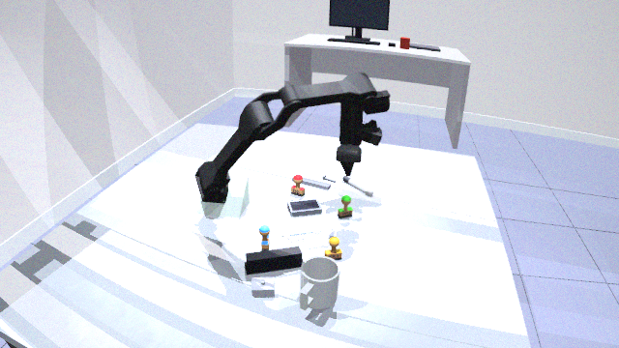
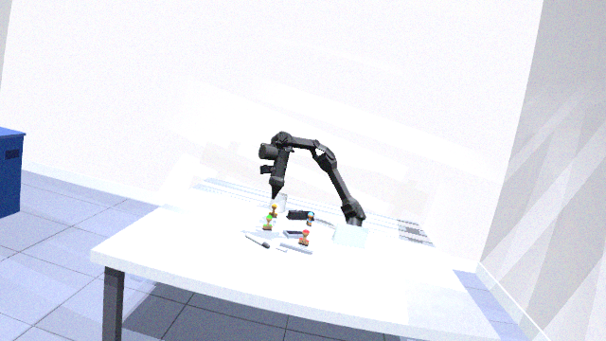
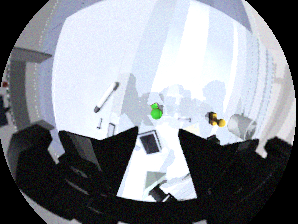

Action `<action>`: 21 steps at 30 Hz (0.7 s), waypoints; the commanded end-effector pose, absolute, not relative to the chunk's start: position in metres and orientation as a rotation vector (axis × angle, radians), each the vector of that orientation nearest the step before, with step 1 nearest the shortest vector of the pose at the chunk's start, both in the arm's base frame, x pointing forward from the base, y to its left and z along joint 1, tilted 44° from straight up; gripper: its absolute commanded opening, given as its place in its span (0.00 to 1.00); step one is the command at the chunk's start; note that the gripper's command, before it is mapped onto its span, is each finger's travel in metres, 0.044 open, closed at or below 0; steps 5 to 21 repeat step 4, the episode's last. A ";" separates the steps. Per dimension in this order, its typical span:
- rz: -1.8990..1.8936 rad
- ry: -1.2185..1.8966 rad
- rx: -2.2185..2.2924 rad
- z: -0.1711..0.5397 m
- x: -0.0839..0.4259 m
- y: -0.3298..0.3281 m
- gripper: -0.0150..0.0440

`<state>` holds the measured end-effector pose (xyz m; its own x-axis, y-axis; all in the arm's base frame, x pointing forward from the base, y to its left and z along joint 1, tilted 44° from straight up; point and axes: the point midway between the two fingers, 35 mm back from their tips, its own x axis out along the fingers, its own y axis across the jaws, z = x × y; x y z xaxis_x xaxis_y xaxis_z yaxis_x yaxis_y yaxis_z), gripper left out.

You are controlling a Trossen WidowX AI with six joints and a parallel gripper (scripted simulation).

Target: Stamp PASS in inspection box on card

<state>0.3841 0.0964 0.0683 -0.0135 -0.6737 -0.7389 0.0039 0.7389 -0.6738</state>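
The green-topped stamp [image 1: 345, 208] [image 2: 268, 223] [image 3: 156, 112] stands upright on the bench, apart from the ink pad [image 1: 305, 207] [image 2: 294, 234] [image 3: 150, 142]. My gripper [image 1: 348, 174] [image 2: 274, 196] [image 3: 158, 130] is open and empty, pointing down above the green stamp, with a gap between the fingertips and its knob. The pad is open, with a dark face and light rim. The card is washed out by glare; only faint marks show between the pad and the black block in the top view. No PASS lettering or print can be read.
Red [image 1: 298, 185] [image 2: 304, 238], blue [image 1: 264, 237] [image 2: 310, 219] and yellow [image 1: 334, 248] [image 2: 274, 210] [image 3: 216, 119] stamps stand around the pad. A black block [image 1: 274, 260], a grey mug [image 1: 319, 286] [image 3: 243, 126], a small box [image 1: 263, 288], a pen-like rod [image 1: 359, 187] [image 3: 106, 97] and a grey bar [image 1: 315, 184] lie nearby.
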 end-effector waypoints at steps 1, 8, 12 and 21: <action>-0.586 1.504 -0.572 0.068 0.384 0.096 0.70; -0.586 1.504 -0.572 0.068 0.384 0.096 0.70; -0.586 1.504 -0.572 0.068 0.384 0.096 0.70; -0.586 1.504 -0.572 0.068 0.384 0.096 0.70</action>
